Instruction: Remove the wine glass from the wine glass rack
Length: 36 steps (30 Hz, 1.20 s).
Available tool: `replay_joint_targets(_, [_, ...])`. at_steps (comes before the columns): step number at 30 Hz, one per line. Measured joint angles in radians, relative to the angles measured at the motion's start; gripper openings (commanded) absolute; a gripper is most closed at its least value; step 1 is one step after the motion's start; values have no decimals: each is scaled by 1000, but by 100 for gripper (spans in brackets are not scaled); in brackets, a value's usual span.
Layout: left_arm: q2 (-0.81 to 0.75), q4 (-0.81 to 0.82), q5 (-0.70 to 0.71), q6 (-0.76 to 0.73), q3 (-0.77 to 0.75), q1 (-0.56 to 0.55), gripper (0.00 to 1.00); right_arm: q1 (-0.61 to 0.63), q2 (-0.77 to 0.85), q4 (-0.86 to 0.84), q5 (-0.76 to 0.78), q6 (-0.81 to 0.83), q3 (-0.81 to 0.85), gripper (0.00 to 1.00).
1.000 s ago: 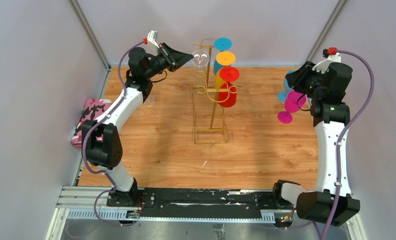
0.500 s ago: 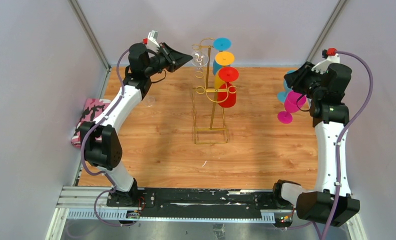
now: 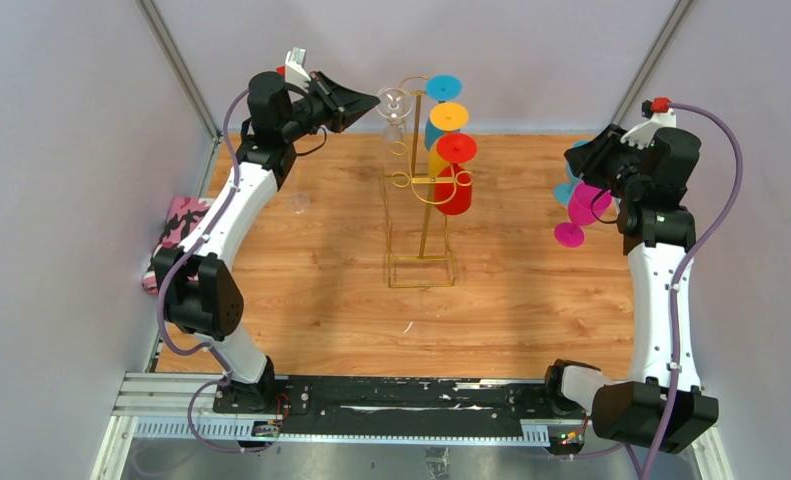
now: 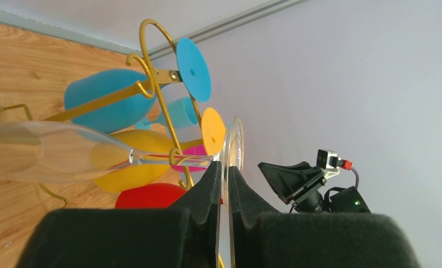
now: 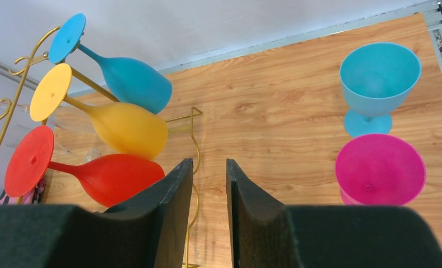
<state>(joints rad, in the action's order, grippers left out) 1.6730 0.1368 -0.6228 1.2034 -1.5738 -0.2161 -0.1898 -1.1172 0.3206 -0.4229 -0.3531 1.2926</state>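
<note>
left fingers (image 4: 206,192) seemingly clamp wine glass (image 4: 37,153) by its foot edge; right fingers (image 5: 172,187) apart, empty.

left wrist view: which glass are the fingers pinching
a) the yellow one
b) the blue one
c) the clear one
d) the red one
c: the left fingers are closed on the edge of the round foot of the clear wine glass, while the blue glass, yellow glass and red glass hang untouched on the wine glass rack.
</note>
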Motion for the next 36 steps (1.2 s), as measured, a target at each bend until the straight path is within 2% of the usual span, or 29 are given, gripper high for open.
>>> replay_joint_targets(28, [-100, -94, 10, -19, 64, 72, 0, 0, -5, -30, -45, -25, -18, 34])
replay_joint_targets(36, [-284, -252, 66, -108, 63, 104, 0, 21, -18, -65, -129, -48, -30, 36])
